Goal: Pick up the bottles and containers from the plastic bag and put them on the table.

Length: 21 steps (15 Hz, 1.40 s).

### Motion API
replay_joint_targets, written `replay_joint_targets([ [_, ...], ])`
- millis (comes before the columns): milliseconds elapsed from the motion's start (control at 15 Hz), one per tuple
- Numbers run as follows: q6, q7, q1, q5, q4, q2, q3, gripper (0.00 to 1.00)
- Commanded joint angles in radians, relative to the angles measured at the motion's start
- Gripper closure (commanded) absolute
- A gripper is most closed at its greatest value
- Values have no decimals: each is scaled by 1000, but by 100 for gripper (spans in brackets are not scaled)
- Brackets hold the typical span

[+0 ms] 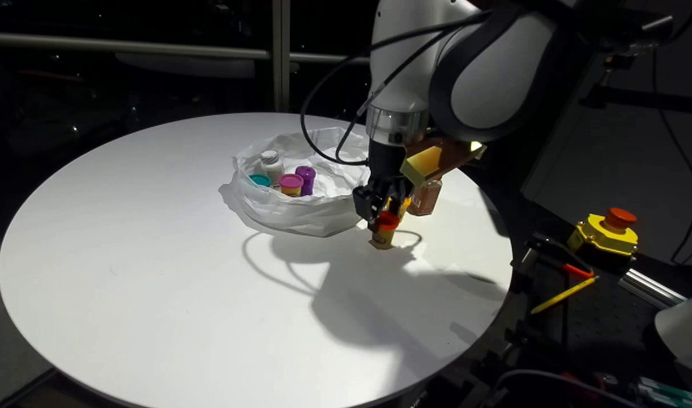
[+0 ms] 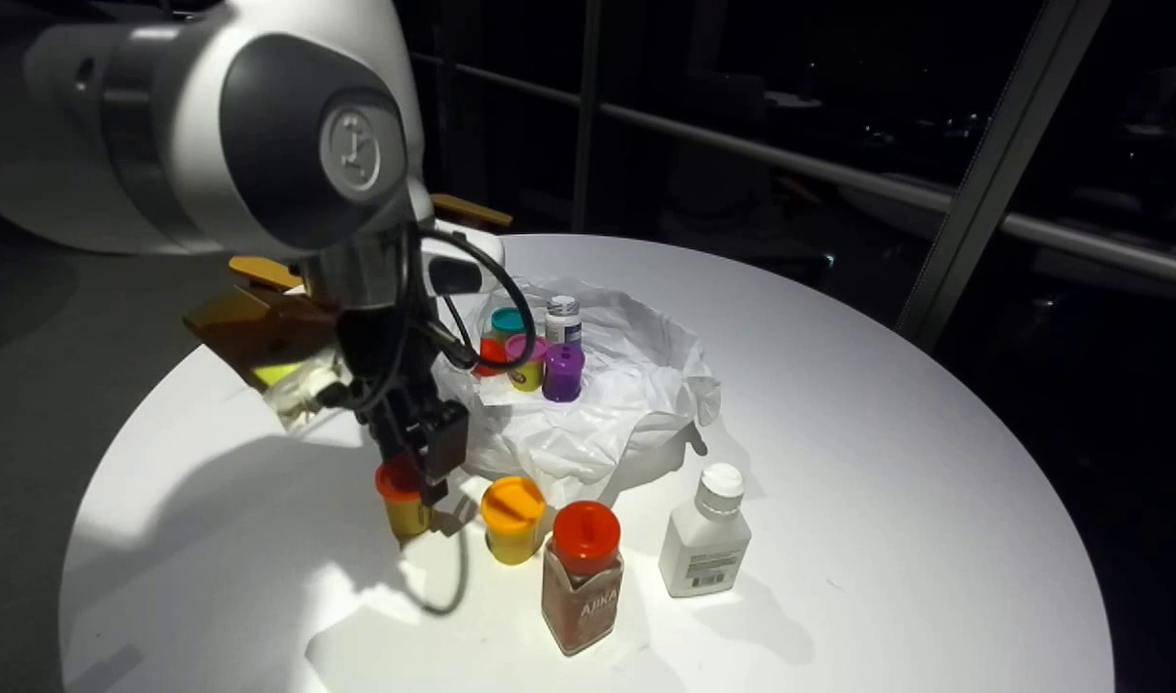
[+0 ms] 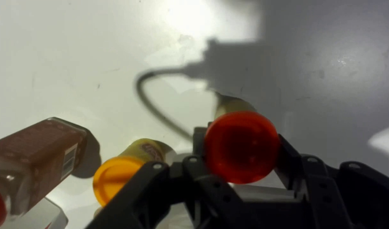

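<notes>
My gripper [image 3: 242, 148] is shut on a red-lidded tub [image 3: 241, 146], one finger on either side of its lid. The tub stands roughly upright, its base at or just above the white table [image 1: 182, 294]; I cannot tell whether they touch. Close by stand an orange-lidded tub [image 2: 513, 520], a brown jar with a red cap [image 2: 583, 602] and a white square bottle [image 2: 705, 544]. Inside the opened plastic bag [image 1: 306, 218] are a white bottle [image 1: 271, 164], a teal-lidded tub [image 1: 260, 179], a pink-lidded tub [image 1: 291, 182], a purple container [image 2: 563, 373] and a red item [image 2: 490, 358].
Beside the table, a yellow box with a red button [image 1: 606, 232] and a yellow pencil [image 1: 564, 294] lie on a dark surface. A black cable [image 1: 306, 113] loops from the arm over the bag. Dark windows stand behind the table.
</notes>
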State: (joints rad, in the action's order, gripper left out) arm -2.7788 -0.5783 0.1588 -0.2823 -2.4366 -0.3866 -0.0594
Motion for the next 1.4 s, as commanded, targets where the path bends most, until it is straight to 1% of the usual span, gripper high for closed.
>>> replay_joint_targets([
  [0,-121,104,-11,91,-28,-49,0,71],
  [67,-116,138,-15,125,-41,-28,15,21],
  [133,-113,161,-14,149,-54,-3,22,20],
  [333,-72,139,64,131,-87,98,-18,1],
  [533,-28,97,120,96,-50,157,-41,0],
  [667,13,92,125,92,1,176,-25,0],
  [800,50,85,126,37,79,157,-31,0],
  [867,78,115,113,19,121,138,-23,1],
  [1067,206,258,64,-5,254,59,0,0],
  [1333,302,403,26,-69,392,-45,-12,0],
])
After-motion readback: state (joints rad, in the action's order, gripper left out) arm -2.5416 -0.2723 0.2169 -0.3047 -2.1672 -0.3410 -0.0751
